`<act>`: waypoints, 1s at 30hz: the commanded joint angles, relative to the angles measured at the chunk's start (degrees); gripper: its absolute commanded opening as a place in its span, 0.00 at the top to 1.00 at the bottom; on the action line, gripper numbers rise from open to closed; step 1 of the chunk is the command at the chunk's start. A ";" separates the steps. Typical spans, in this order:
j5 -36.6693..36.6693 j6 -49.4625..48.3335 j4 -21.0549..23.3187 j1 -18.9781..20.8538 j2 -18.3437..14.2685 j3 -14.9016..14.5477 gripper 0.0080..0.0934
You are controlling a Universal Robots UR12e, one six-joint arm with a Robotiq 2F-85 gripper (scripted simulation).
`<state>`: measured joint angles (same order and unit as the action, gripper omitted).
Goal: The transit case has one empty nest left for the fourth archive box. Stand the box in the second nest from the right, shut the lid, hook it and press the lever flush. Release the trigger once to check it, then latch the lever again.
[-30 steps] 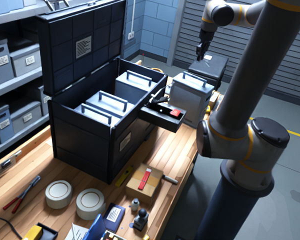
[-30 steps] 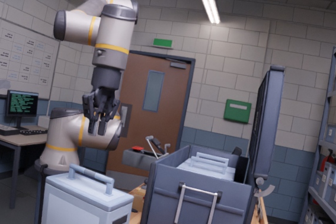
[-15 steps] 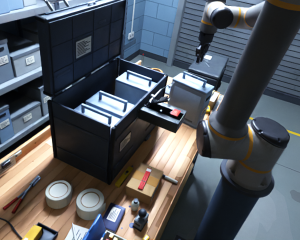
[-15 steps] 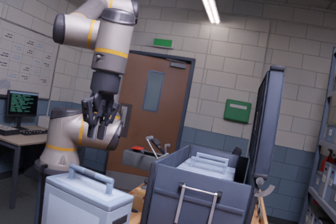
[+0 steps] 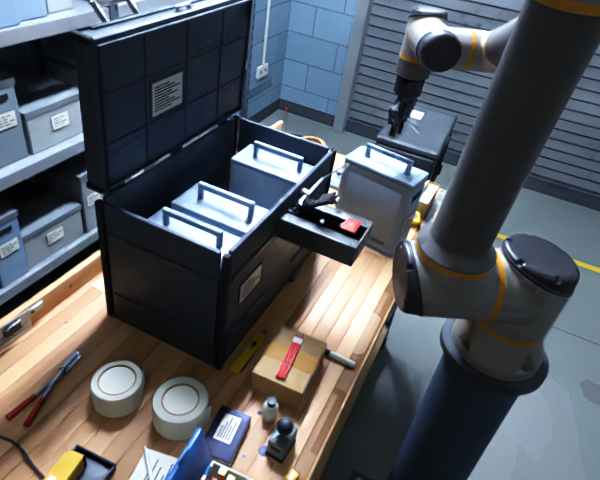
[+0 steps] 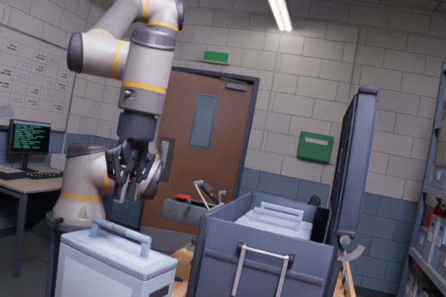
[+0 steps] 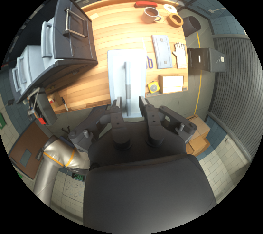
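The empty nest is hidden between the archive boxes inside the dark transit case, whose lid stands upright and open. Three grey boxes with handles sit in the case. The fourth archive box stands upright on the bench to the right of the case, and above its handle hangs my gripper, partly open and empty, with the handle lying lengthwise below it. The latch lever with its red trigger sticks out from the case front.
Shelves of grey file boxes stand behind the case. A black crate sits on the floor beyond the bench. Tape rolls, a carton, pliers, a mug and a tape measure lie on the bench.
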<state>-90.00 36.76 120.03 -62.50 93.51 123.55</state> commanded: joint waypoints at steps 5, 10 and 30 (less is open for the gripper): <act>0.00 0.00 1.58 0.00 -0.73 0.77 0.63; 0.00 0.00 3.12 0.00 -1.50 1.53 0.63; 0.00 0.00 6.69 0.00 -3.39 3.19 0.63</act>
<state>-90.00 36.76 126.72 -62.50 90.08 126.80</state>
